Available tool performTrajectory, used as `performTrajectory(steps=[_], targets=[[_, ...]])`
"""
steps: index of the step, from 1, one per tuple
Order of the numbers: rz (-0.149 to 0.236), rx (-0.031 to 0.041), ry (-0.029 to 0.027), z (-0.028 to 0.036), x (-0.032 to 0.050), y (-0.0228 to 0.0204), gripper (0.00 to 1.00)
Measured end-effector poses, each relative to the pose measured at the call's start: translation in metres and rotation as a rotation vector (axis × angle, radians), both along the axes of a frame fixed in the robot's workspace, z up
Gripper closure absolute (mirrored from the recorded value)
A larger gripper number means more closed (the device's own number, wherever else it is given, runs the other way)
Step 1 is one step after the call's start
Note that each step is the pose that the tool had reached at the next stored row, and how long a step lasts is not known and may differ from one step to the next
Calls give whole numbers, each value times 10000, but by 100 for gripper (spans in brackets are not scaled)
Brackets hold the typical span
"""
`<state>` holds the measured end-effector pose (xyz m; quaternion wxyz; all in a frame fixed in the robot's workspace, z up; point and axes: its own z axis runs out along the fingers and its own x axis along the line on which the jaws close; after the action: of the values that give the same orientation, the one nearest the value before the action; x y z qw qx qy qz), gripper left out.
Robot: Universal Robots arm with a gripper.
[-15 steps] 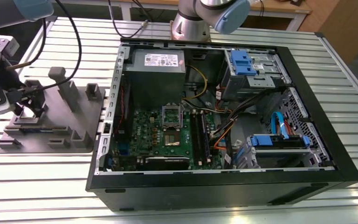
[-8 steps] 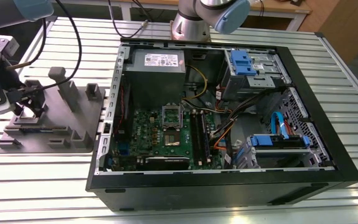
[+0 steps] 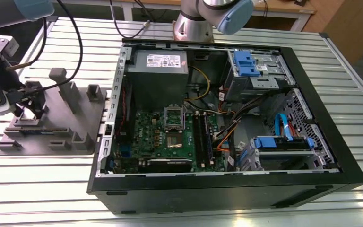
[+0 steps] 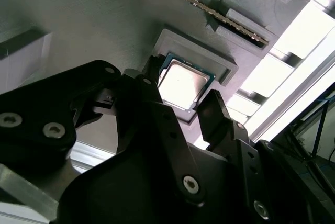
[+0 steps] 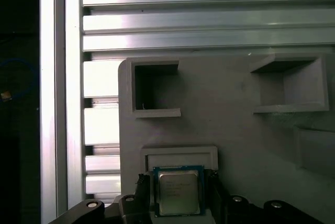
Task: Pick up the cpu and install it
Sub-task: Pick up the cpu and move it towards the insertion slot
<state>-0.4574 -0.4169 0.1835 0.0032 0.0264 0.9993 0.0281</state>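
The cpu [image 5: 178, 191] [image 4: 183, 80], a small square chip with a silvery top, lies flat in a shallow recess of the grey fixture plate [image 5: 225, 119] [image 4: 89, 20]. My gripper [image 5: 178, 197] [image 4: 180, 92] hangs right over it, open, with one black finger [image 4: 215, 110] on each side of the chip and a thin gap between finger and chip. In the exterior view the gripper [image 3: 27, 106] is at the exterior view's left, above the fixture plate [image 3: 49, 139]. The motherboard [image 3: 168, 142] lies inside the open computer case [image 3: 332, 142], its socket [image 3: 172, 140] uncovered.
Upright grey posts [image 3: 64, 87] and pockets [image 5: 154, 90] rise from the fixture plate around the gripper. A memory stick [image 4: 209, 9] stands in a slot beside the chip. Cables [image 3: 232, 127], drive cages [image 3: 257, 71] and a power supply [image 3: 159, 66] fill the case. The table is slatted aluminium [image 3: 232, 215].
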Motion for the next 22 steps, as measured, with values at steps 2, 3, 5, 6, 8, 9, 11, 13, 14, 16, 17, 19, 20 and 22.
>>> performTrajectory(steps=[2, 3, 5, 6, 8, 9, 11, 13, 14, 16, 17, 19, 20, 22], targets=[[2, 1, -2, 0, 0, 0, 44], [2, 1, 0, 4, 0, 0, 44], [2, 1, -1, 6, 0, 0, 44], [2, 1, -1, 6, 0, 0, 44], [2, 1, -1, 7, 0, 0, 44], [2, 1, -1, 7, 0, 0, 44], [2, 1, -1, 8, 0, 0, 44], [2, 1, -1, 8, 0, 0, 45], [2, 1, -1, 8, 0, 0, 45], [2, 1, -1, 8, 0, 0, 52], [2, 0, 0, 9, 0, 0, 52], [2, 1, -1, 11, 0, 0, 53], [2, -2, 3, 18, -1, 0, 53], [2, -1, 2, 31, -1, 0, 53]])
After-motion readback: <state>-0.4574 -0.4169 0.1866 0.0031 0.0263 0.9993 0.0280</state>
